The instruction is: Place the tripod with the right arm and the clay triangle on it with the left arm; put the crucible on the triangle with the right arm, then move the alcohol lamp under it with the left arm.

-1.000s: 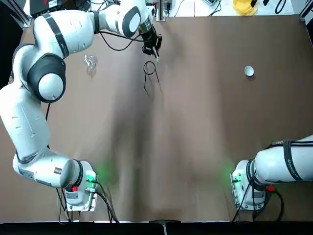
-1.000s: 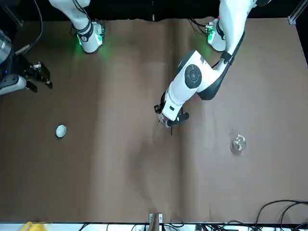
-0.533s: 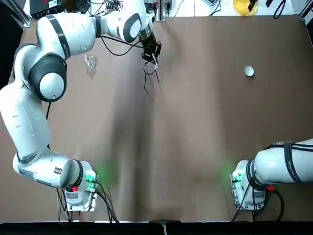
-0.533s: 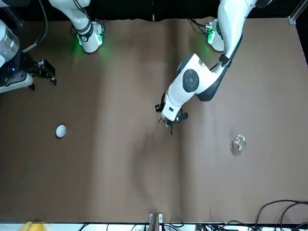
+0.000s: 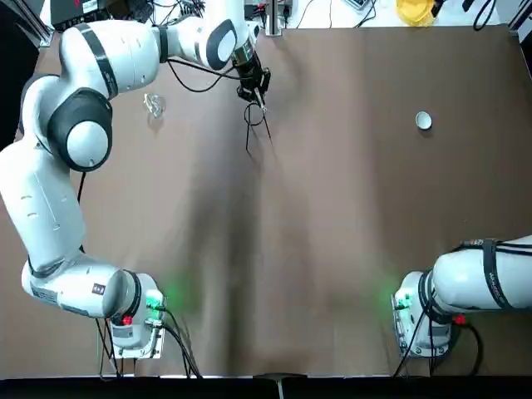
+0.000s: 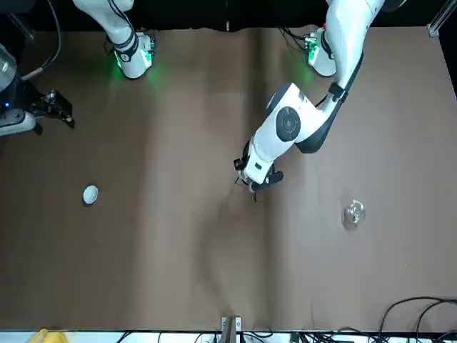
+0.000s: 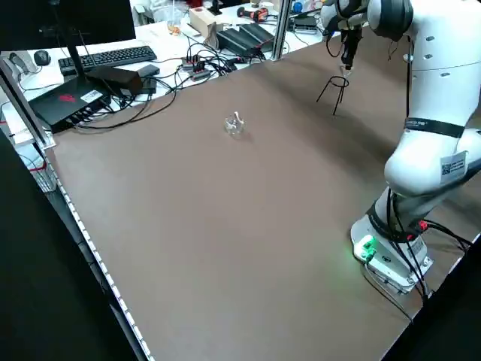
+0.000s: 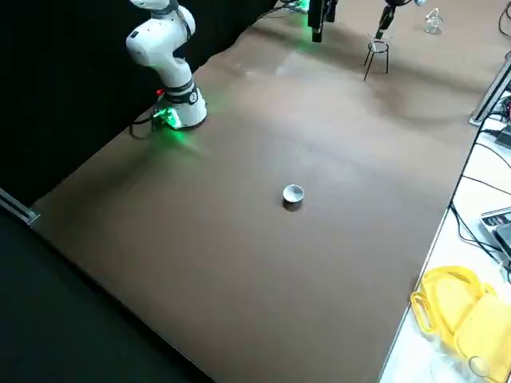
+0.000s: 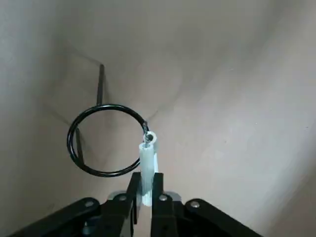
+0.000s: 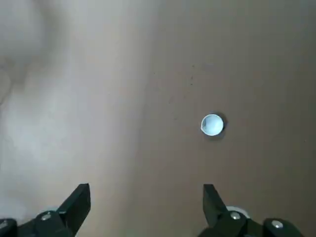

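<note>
Here, clay triangle (image 9: 146, 163) pinched in left gripper (image 9: 143, 190), above tripod (image 9: 106, 139)

Layout relative to the tripod (image 5: 253, 125). The tripod stands upright on the surface (image 5: 332, 233), toward the far edge and left of centre. The left gripper (image 5: 258, 97) sits directly above its ring, pinching the clay triangle (image 9: 147, 165), whose tip lies over the ring's rim. The alcohol lamp (image 5: 153, 104) stands to the tripod's left, well apart. The crucible (image 5: 424, 121) lies far to its right. The right gripper (image 6: 53, 107), fingers spread, hovers nearer the robot than the crucible.
</note>
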`<state>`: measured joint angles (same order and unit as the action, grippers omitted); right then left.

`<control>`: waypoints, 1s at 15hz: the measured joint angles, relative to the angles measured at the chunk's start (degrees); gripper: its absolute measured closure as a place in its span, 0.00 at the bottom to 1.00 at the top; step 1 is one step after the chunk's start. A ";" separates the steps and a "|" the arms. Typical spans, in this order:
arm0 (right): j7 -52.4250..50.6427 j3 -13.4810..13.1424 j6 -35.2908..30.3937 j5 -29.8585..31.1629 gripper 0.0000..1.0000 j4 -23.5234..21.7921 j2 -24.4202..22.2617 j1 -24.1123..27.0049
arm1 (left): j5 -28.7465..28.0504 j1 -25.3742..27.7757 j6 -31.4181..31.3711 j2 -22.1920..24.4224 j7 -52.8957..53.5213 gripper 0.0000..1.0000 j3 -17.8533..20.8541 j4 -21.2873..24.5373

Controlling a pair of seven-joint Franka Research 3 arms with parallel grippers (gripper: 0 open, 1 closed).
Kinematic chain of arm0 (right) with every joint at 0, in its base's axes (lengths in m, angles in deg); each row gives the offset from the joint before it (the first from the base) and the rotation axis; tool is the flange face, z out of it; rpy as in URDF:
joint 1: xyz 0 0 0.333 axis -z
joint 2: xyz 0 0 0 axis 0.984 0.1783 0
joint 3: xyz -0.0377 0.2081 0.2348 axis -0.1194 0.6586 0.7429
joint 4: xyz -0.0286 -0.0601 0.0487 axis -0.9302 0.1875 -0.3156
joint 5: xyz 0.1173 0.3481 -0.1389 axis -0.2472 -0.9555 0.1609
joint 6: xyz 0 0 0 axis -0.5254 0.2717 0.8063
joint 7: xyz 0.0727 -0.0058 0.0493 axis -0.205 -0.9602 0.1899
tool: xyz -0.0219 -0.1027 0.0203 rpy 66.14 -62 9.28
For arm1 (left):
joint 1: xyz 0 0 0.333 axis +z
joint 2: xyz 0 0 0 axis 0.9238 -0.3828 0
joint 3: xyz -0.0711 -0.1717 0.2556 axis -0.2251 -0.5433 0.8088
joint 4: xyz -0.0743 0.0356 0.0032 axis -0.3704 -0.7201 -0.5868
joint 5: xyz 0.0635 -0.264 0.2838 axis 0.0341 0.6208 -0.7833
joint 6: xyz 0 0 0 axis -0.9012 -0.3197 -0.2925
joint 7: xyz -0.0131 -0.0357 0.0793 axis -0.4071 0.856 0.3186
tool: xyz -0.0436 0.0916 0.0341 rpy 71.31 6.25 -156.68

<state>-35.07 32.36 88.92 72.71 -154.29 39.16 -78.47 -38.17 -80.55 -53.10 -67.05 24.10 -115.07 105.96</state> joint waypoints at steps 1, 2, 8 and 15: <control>-0.01 -0.06 0.21 -0.03 0.00 0.00 0.00 0.36 | 0.00 0.15 0.07 0.00 0.42 0.87 0.02 0.14; -0.01 -0.06 0.45 -0.04 0.00 0.00 0.00 0.56 | 0.00 0.43 0.19 0.01 0.87 0.87 0.03 0.39; -0.15 0.31 3.11 -0.04 0.00 0.00 0.00 0.51 | 0.00 2.03 2.72 0.01 3.69 0.87 0.05 2.07; -0.18 0.30 3.14 -0.04 0.00 0.00 0.00 0.53 | 0.00 2.48 3.30 0.01 4.31 0.87 0.04 2.41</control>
<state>-35.25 32.65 92.07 72.67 -154.28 39.16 -77.94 -38.17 -78.07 -49.80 -67.04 28.40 -115.03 108.38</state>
